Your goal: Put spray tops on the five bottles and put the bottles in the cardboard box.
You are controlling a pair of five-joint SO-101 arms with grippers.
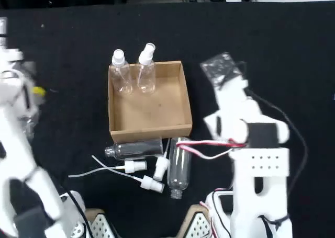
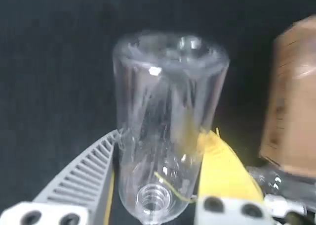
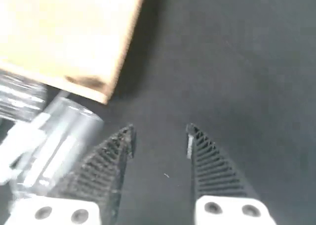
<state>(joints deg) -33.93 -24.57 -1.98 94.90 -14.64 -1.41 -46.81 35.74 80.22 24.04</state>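
1. The left gripper (image 2: 164,136) is clamped on a clear uncapped bottle (image 2: 168,111), neck toward the wrist, likely held ready for capping.
2. The right gripper (image 3: 160,136) is part open and empty, near a corner of the cardboard box (image 1: 149,128).
3. Capped bottles (image 1: 121,73) stand at the box's 12 o'clock wall. Bare bottles (image 1: 135,149) and spray tops (image 1: 133,167) lie at its 6 o'clock.

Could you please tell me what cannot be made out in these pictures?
Right wrist view: lying bottle, blurred, partly behind the left pincer; neck unreadable.
Left wrist view: cardboard box, blurred, cut by the edge; contents hidden.
High view: left pincer and held bottle, smeared at the edge.
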